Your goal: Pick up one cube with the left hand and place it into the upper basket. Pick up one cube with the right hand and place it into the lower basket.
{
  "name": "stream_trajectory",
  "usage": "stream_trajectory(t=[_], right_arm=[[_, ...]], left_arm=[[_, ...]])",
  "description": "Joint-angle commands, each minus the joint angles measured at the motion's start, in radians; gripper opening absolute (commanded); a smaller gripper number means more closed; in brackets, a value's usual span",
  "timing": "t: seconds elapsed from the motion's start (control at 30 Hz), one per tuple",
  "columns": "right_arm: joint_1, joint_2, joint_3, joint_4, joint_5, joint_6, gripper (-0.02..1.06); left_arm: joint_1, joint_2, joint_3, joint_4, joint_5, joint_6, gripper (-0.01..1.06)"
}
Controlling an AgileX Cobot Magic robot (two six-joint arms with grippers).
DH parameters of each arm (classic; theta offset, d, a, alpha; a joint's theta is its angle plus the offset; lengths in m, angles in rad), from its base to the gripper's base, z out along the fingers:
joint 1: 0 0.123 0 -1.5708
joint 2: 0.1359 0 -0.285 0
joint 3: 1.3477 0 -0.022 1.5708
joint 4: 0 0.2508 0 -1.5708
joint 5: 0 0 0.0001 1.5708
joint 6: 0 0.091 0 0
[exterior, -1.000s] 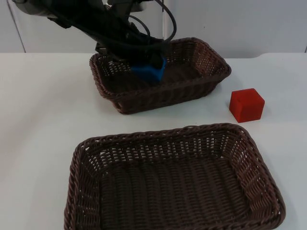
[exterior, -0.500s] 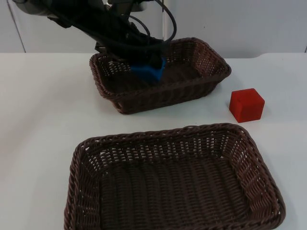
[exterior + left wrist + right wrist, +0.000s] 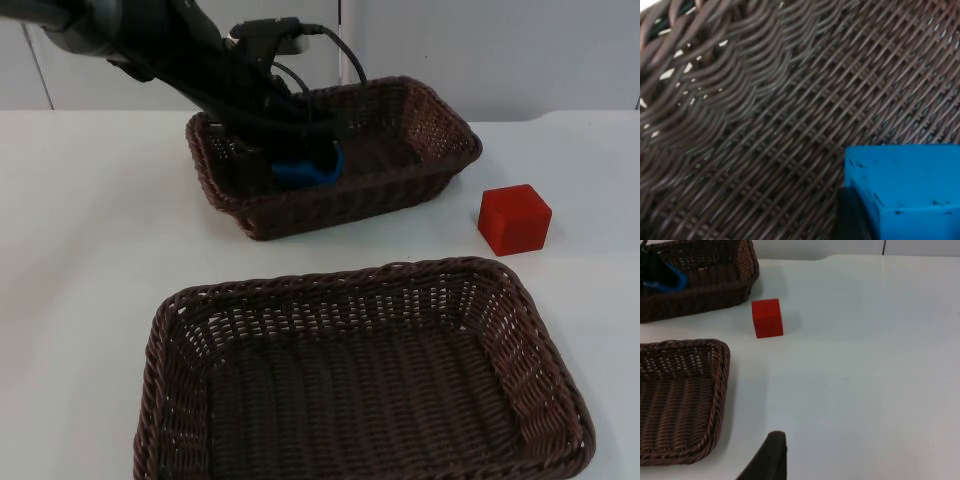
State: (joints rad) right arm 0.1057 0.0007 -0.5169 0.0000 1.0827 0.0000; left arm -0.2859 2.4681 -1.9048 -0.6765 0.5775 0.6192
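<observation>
My left gripper [image 3: 306,152] reaches down into the upper wicker basket [image 3: 455,125] and is shut on the blue cube [image 3: 308,167]. In the left wrist view the blue cube [image 3: 910,190] sits low over the basket's woven floor [image 3: 765,125], with a black fingertip [image 3: 850,215] against its side. The red cube [image 3: 514,219] rests on the table to the right of the upper basket. The lower basket [image 3: 340,275] lies nearer the front with nothing in it. My right gripper [image 3: 771,460] waits above the bare table, well apart from the red cube [image 3: 767,318].
A grey partition wall [image 3: 500,50] closes the table behind the upper basket. White table surface [image 3: 865,365] stretches to the right of both baskets. The lower basket's rim [image 3: 722,380] lies close to the red cube.
My left gripper has sunk deeper into the upper basket with the blue cube, which now sits lower behind the front wall. The red cube has not moved.
</observation>
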Motion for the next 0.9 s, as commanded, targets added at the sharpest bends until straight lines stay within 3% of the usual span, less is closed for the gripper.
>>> stream_trajectory(t=[0.0,0.03,0.17,0.2,0.3,0.33,0.43,0.87], right_arm=[[-0.002,-0.001,0.002,0.000,-0.003,-0.015,1.05],[-0.002,-0.001,0.002,0.000,-0.003,-0.015,1.05],[-0.002,-0.001,0.002,0.000,-0.003,-0.015,1.05],[-0.002,-0.001,0.002,0.000,-0.003,-0.015,1.05],[-0.002,-0.001,0.002,0.000,-0.003,-0.015,1.05],[-0.002,-0.001,0.002,0.000,-0.003,-0.015,1.05],[-0.002,-0.001,0.002,0.000,-0.003,-0.015,1.05],[-0.002,-0.001,0.002,0.000,-0.003,-0.015,1.05]], left_arm=[[-0.005,-0.006,-0.006,-0.014,0.008,0.003,0.07],[-0.005,-0.006,-0.006,-0.014,0.008,0.003,0.07],[-0.005,-0.006,-0.006,-0.014,0.008,0.003,0.38],[-0.005,-0.006,-0.006,-0.014,0.008,0.003,0.38],[-0.005,-0.008,-0.006,-0.020,0.016,0.003,0.73],[-0.005,-0.008,-0.006,-0.020,0.016,0.003,0.73],[-0.005,-0.038,-0.008,-0.022,0.019,0.003,0.89],[-0.005,-0.246,-0.026,-0.022,0.018,0.003,0.92]])
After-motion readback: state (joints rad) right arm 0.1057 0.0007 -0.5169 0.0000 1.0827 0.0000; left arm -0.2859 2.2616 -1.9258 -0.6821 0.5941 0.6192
